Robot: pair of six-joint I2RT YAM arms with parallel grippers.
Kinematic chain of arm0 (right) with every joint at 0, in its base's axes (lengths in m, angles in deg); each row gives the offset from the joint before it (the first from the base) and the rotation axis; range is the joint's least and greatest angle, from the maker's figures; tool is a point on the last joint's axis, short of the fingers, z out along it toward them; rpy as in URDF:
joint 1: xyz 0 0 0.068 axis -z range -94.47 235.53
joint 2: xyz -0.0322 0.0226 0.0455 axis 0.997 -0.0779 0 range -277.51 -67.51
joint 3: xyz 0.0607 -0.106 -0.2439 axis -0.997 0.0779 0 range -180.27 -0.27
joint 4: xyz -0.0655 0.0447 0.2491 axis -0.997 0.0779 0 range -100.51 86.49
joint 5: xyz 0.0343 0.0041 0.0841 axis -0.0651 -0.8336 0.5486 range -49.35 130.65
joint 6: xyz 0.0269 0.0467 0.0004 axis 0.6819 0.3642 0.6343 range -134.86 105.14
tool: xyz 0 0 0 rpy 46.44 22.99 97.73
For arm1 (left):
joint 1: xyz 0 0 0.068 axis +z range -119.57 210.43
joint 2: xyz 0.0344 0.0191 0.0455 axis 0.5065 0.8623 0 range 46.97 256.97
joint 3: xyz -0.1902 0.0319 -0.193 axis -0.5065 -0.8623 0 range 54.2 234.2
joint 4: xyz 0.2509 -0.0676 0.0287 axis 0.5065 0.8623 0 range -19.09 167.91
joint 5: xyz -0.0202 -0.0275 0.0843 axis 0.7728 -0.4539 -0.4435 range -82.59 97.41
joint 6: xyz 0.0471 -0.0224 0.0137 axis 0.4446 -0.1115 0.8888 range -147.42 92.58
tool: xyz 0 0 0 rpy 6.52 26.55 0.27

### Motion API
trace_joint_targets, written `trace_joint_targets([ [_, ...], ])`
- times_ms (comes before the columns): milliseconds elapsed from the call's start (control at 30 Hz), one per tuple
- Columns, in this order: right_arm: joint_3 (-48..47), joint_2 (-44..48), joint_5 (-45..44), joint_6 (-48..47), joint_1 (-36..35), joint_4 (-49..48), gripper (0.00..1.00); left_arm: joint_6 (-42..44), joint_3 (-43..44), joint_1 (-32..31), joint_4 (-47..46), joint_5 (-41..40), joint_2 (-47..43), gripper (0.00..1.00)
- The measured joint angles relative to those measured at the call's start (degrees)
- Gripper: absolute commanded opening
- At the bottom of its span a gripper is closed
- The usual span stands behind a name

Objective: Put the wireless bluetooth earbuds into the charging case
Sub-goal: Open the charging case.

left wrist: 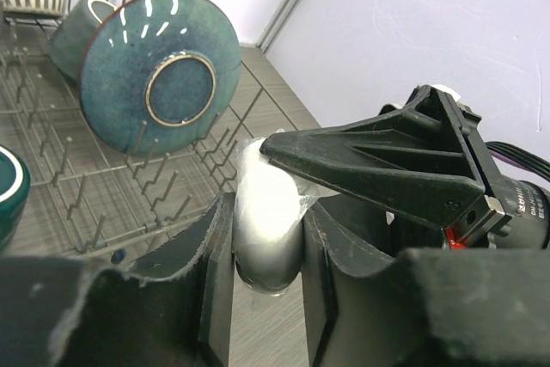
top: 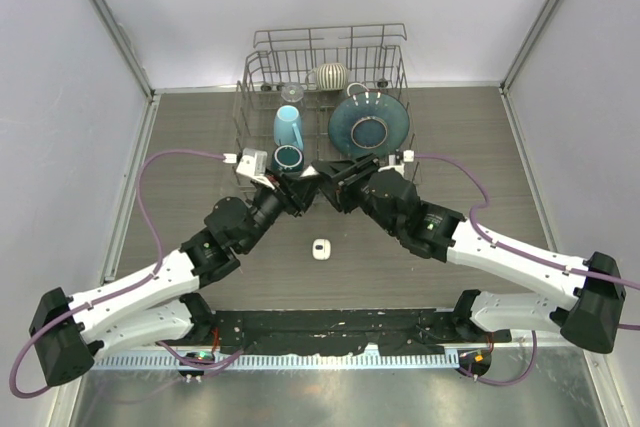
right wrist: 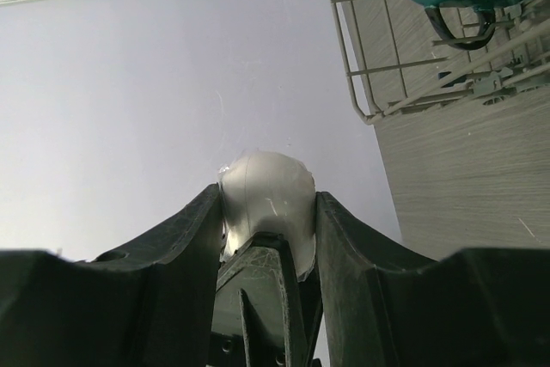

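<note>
A: Step in hand? Largest items first.

B: Just beyond both tools, dish rack (top: 262, 75) with teal bowl (top: 368, 125) propped inside; neither belongs to the job. Left gripper (left wrist: 267, 251) and right gripper (right wrist: 266, 212) meeting tip to tip, both clamped on one charging case (left wrist: 262, 186), pinched between all four fingers, apparently off the table (top: 200, 147). Judged: two-handed hold ahead of opening the lid, or a handover.

A: Next move?

B: Calls for one tool bracing the shell while the other frees the lid. Slip likely on so smooth a surface.

A: Look of the case? Earbuds?

B: White, glossy, pebble-rounded; seam not discernible. Small white piece (top: 321, 249) lying below the tips, toward the bases; case or buds, cannot tell. No earbuds distinguishable in any view.
</note>
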Motion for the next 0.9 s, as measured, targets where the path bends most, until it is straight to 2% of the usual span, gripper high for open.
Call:
trace_joint_targets([
  [167,0.6,0.2,-0.2,-0.1,0.3,0.3,0.01,0.4,0.1,-0.1,-0.2,-0.1,1.0,0.07],
  [233,0.7,0.3,-0.2,-0.5,0.4,0.3,0.29,0.3,0.1,-0.1,-0.2,-0.1,1.2,0.00],
  [267,0.8,0.5,-0.2,-0.9,0.4,0.3,0.44,0.3,0.1,-0.1,-0.2,-0.1,1.2,0.00],
  [300,0.8,0.7,-0.2,-1.8,0.4,0.3,0.74,0.3,0.2,-0.1,-0.2,0.0,1.2,0.00],
  [333,0.8,0.9,-0.2,-2.8,0.4,0.3,0.83,0.5,0.3,-0.2,-0.1,0.1,1.2,0.00],
  [500,0.7,4.2,1.6,-11.0,0.7,0.9,0.84,3.4,2.1,-0.2,3.9,1.1,0.7,0.00],
  [633,-2.4,7.3,6.9,-18.2,4.5,4.9,0.85,7.5,5.4,0.5,10.1,5.1,-1.4,0.00],
  [733,-6.2,7.5,14.4,-22.0,9.4,7.3,0.86,9.8,10.1,2.8,15.0,12.3,-2.5,0.00],
  [900,-10.1,5.2,28.8,-24.1,14.9,9.6,0.89,10.2,16.7,10.9,18.1,28.2,-1.8,0.00],
])
